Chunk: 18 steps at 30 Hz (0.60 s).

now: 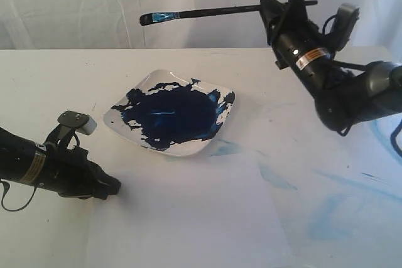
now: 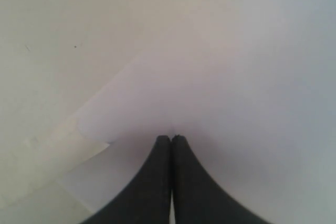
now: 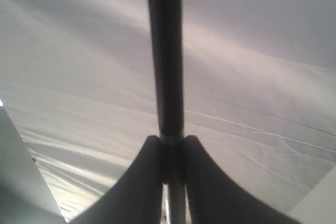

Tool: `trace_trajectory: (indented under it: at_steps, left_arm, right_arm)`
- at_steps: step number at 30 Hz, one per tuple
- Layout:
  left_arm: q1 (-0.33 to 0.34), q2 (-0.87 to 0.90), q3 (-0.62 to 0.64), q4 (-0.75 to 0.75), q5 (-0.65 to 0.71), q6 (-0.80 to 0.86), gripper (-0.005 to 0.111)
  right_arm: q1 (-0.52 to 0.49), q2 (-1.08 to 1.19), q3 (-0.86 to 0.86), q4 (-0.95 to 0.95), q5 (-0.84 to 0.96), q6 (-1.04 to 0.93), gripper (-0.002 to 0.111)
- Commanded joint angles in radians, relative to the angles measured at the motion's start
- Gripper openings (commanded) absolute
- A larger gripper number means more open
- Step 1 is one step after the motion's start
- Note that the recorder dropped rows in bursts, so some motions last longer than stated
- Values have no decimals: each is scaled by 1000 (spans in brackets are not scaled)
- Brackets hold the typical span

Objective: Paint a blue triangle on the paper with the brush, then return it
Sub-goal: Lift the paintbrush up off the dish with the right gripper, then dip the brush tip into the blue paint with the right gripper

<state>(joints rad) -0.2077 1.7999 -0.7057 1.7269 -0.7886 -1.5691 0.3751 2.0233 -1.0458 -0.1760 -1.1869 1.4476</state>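
My right gripper (image 1: 269, 9) is raised high above the table's back right, shut on the black handle of the brush (image 1: 207, 12). The brush lies level in the air, its blue-stained tip (image 1: 152, 18) pointing left above the dish. In the right wrist view the brush handle (image 3: 165, 51) runs straight out from between the gripper's (image 3: 171, 139) shut fingers. The white paper (image 1: 201, 218) lies flat at the front centre and shows no blue triangle. My left gripper (image 1: 114, 187) rests shut and empty at the paper's left edge. In the left wrist view it (image 2: 171, 138) sits low over the paper (image 2: 226, 77).
A white square dish (image 1: 119, 106) holding a pool of dark blue paint (image 1: 173, 116) stands behind the paper. Faint pale-blue smears (image 1: 326, 218) mark the tabletop to the right. A white cloth backdrop (image 1: 75, 4) hangs behind the table.
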Motion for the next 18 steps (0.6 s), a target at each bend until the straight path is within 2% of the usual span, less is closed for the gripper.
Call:
trace_trajectory:
  at_steps: [1, 3, 6, 8, 13, 18]
  left_arm:
    - [-4, 10, 0, 17, 17, 2, 0]
    - [-4, 10, 0, 17, 17, 2, 0]
    - [-4, 10, 0, 17, 17, 2, 0]
    - [-4, 10, 0, 17, 17, 2, 0]
    - [-4, 10, 0, 17, 17, 2, 0]
    - [-4, 10, 0, 17, 17, 2, 0]
  right_arm:
    - [-76, -94, 0, -214, 67, -43, 0]
    - [-96, -145, -5, -304, 170, -57, 0]
    - [-94, -218, -34, -447, 417, -57, 0]
    - [-78, -250, -67, -554, 505, -70, 0]
    - [-31, -266, -131, -698, 484, -157, 0]
    - [40, -265, -156, -750, 581, -301, 0]
